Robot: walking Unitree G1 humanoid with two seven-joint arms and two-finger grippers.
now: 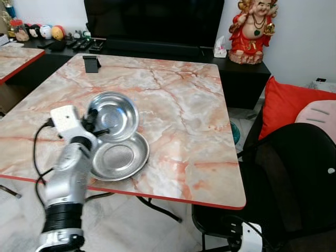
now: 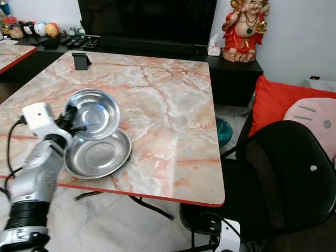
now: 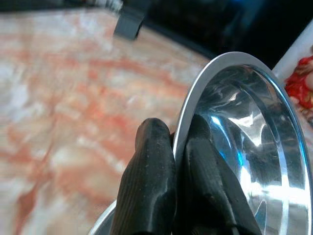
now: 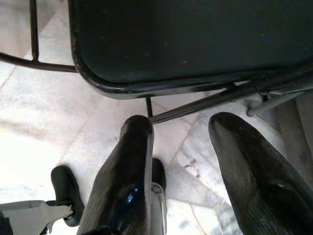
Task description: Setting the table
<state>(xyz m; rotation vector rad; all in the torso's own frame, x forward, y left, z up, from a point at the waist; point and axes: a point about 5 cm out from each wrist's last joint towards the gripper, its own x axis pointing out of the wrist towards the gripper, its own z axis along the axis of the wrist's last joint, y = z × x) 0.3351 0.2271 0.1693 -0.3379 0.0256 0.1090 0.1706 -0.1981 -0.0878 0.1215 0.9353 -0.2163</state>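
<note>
The left gripper (image 1: 96,127), jaws pinching the rim of a tilted steel bowl (image 1: 113,116), holds it above another steel dish (image 1: 122,159) near the table's (image 1: 199,136) front edge. The right gripper (image 4: 188,161), jaws spread, hangs over the floor (image 4: 44,122).

bowl (image 1: 112,115) above plate (image 1: 119,157), on table (image 1: 178,105)

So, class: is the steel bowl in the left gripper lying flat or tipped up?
Tipped up. The left gripper pinches the upper bowl by its rim, its inside facing the camera, above a second bowl lying flat on the table.
</note>
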